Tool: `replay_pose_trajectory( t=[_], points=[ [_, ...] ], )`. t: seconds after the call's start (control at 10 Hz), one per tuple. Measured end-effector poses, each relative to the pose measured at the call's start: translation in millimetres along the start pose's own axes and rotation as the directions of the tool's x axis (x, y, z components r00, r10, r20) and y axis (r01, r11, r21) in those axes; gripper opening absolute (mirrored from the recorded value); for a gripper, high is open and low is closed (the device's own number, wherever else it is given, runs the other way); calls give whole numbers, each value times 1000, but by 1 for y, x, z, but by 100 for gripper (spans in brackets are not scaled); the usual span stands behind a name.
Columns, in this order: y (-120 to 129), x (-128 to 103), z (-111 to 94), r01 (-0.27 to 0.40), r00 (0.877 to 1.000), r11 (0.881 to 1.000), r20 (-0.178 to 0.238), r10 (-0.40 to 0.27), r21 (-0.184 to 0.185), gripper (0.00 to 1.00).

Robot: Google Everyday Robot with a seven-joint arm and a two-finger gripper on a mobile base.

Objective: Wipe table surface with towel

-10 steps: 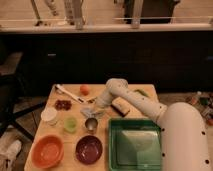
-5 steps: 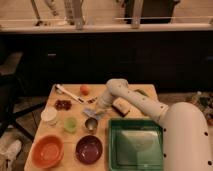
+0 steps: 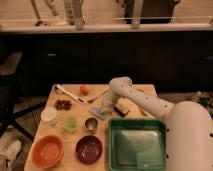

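Observation:
A pale blue-grey towel (image 3: pixel 100 114) lies crumpled on the wooden table (image 3: pixel 60 135) near its middle. My gripper (image 3: pixel 105 106) is right on top of the towel, pointing down onto it, at the end of the white arm (image 3: pixel 145 102) that reaches in from the right. The towel's lower edge sits next to a small metal cup (image 3: pixel 91 123).
A green tray (image 3: pixel 137 145) fills the front right. An orange bowl (image 3: pixel 47 150) and a maroon bowl (image 3: pixel 89 148) stand at the front. A green cup (image 3: pixel 70 124), white container (image 3: pixel 49 115), dark snack (image 3: pixel 63 104), orange fruit (image 3: pixel 84 89), white utensil (image 3: pixel 69 93) and brown block (image 3: pixel 122 107) surround the towel.
The arm and the towel have shifted a little to the right; the other objects on the table stay where they were.

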State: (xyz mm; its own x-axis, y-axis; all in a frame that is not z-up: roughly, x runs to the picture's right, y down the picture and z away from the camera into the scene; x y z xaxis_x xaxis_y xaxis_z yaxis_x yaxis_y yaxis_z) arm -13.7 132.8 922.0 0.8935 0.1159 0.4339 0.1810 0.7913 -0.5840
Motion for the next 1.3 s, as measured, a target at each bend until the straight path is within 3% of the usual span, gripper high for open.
replay_pose_trajectory(
  t=[0.3,0.6,0.9,1.1,1.3],
  points=[
    [-20,-11,3,32,999,999,-11,-32,1,0],
    [-27,-46,9,108,994,994,26,-108,-5,0],
    [-3,-68,13,167,984,985,64,-164,-45,0],
    [18,-68,15,182,982,980,69,-176,-83,0],
    [26,-57,10,170,985,981,53,-165,-97,0]
  ],
)
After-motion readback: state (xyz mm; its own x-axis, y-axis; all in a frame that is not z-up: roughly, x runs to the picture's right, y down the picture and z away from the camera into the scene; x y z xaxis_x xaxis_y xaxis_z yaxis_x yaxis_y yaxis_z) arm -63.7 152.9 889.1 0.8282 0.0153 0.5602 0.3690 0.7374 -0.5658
